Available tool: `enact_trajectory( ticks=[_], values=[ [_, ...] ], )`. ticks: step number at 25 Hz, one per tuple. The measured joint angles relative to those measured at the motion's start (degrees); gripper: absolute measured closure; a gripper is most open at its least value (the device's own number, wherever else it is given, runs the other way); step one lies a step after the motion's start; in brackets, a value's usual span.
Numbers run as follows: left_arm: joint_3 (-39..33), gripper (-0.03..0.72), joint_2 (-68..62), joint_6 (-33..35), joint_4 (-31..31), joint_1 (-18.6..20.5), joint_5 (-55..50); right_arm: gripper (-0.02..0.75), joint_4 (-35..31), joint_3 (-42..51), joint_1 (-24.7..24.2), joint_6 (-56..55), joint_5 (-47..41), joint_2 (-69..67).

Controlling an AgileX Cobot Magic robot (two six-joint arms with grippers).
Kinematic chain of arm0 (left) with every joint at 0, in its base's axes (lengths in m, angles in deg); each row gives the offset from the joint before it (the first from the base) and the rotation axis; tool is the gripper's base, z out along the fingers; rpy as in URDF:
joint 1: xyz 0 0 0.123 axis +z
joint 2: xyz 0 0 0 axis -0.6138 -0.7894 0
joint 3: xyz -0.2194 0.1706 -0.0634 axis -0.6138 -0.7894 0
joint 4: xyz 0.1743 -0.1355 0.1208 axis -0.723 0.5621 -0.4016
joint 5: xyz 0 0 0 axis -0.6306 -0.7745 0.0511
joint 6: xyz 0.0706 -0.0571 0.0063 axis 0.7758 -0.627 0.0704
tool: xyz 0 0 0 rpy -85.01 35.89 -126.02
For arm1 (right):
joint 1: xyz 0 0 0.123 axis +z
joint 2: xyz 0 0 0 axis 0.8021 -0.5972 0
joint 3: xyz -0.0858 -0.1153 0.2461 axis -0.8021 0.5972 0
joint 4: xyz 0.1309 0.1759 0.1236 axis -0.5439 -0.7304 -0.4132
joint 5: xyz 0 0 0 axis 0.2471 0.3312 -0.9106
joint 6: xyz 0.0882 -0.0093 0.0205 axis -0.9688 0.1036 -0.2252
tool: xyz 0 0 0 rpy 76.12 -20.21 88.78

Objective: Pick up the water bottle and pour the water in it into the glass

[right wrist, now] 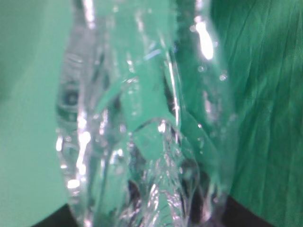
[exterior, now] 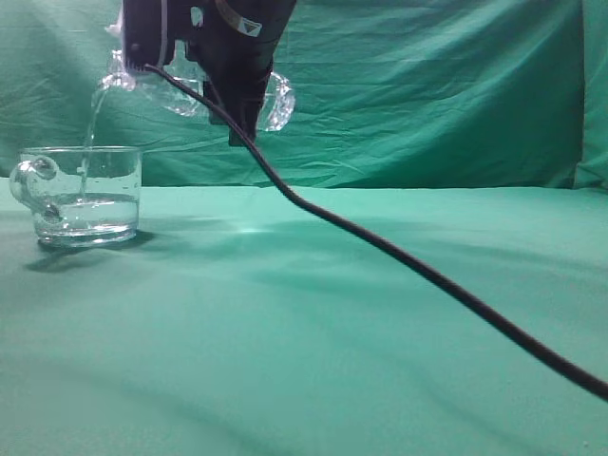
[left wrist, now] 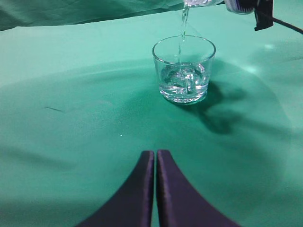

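My right gripper [exterior: 233, 95] is shut on the water bottle [exterior: 277, 99], a clear ribbed plastic bottle held on its side, its neck to the left and tipped down above the glass. The bottle fills the right wrist view [right wrist: 142, 118], hiding the fingers. A thin stream of water [exterior: 95, 119] falls from the neck into the glass [exterior: 81, 195], a short clear mug with a loop handle, partly filled. The glass also shows in the left wrist view [left wrist: 184, 68] with the stream entering it. My left gripper [left wrist: 155, 156] is shut and empty, well above the cloth, well short of the glass.
A green cloth covers the table [exterior: 332, 361] and hangs as a backdrop [exterior: 427, 85]. A black cable [exterior: 427, 271] runs from the right gripper down across the table to the right edge.
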Motion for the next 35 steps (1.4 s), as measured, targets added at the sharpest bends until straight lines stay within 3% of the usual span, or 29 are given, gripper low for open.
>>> enact_trajectory(
  ticks=[5,11,17,21,25,35],
  values=[
    [0.00,0.688,0.00,0.00,0.00,0.00,0.00,0.459,-9.09,0.00,0.00,-16.14,-0.28,0.00],
    [0.00,0.688,0.00,0.00,0.00,0.00,0.00,0.459,-34.21,0.00,0.00,-20.45,-4.27,3.15],
    [0.00,0.688,0.00,0.00,0.00,0.00,0.00,0.459,-53.77,0.00,-0.55,-9.14,-11.02,12.07],
    [0.00,0.688,0.00,0.00,0.00,0.00,0.00,0.459,-69.22,5.26,-4.06,0.49,-10.70,19.53],
    [0.00,0.688,0.00,0.00,0.00,0.00,0.00,0.459,-73.79,17.16,-8.90,3.22,-4.61,28.65],
    [0.00,0.688,0.00,0.00,0.00,0.00,0.00,0.459,-74.28,50.15,-22.02,0.88,26.59,45.18]
  ],
)
